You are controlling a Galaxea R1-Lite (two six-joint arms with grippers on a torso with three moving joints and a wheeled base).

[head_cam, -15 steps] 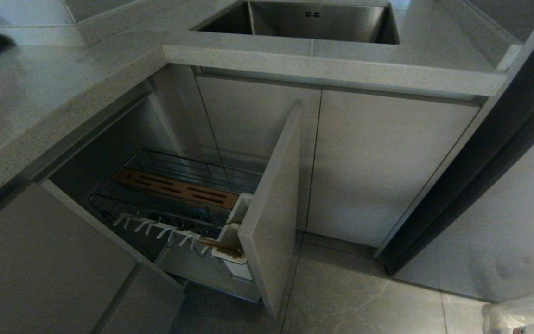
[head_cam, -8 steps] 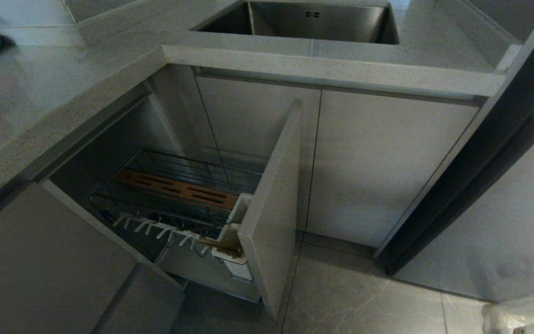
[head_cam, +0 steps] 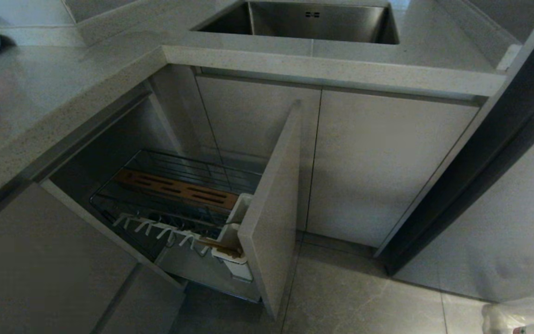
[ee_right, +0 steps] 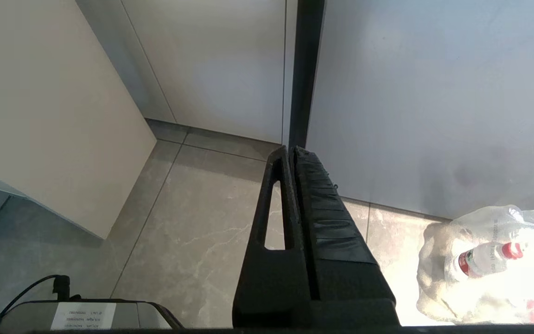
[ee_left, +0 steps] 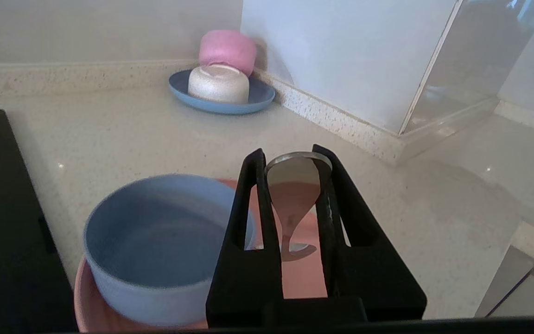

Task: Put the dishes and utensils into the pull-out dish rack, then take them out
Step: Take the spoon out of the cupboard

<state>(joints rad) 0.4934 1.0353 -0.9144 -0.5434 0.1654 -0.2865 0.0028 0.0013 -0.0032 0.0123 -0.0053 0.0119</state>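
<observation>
My left gripper [ee_left: 297,157] hangs over the counter, shut on the rounded end of the silver spoon [ee_left: 295,185]. The spoon's other end points down at the salmon-pink plate [ee_left: 304,273]. On that plate, beside the gripper, sits the blue-grey bowl [ee_left: 155,241]. The pull-out dish rack [head_cam: 174,195] stands open under the counter, its wooden strip and white pegs bare. Tan chopsticks [head_cam: 216,244] lie in its white utensil cup [head_cam: 235,264]. My right gripper [ee_right: 292,150] is parked over the floor, shut and empty. Neither arm shows in the head view.
A blue plate [ee_left: 220,99] with small pink and cream bowls stands in the counter's corner. A black cooktop [ee_left: 3,222] lies beside the dishes. The rack's beige door front [head_cam: 271,208] juts into the aisle. A sink [head_cam: 304,23] is behind. A plastic bag of bottles [ee_right: 489,264] lies on the floor.
In the head view, slightly less of the pink plate's rim shows at the left edge. The rack, its door and the chopsticks have not moved.
</observation>
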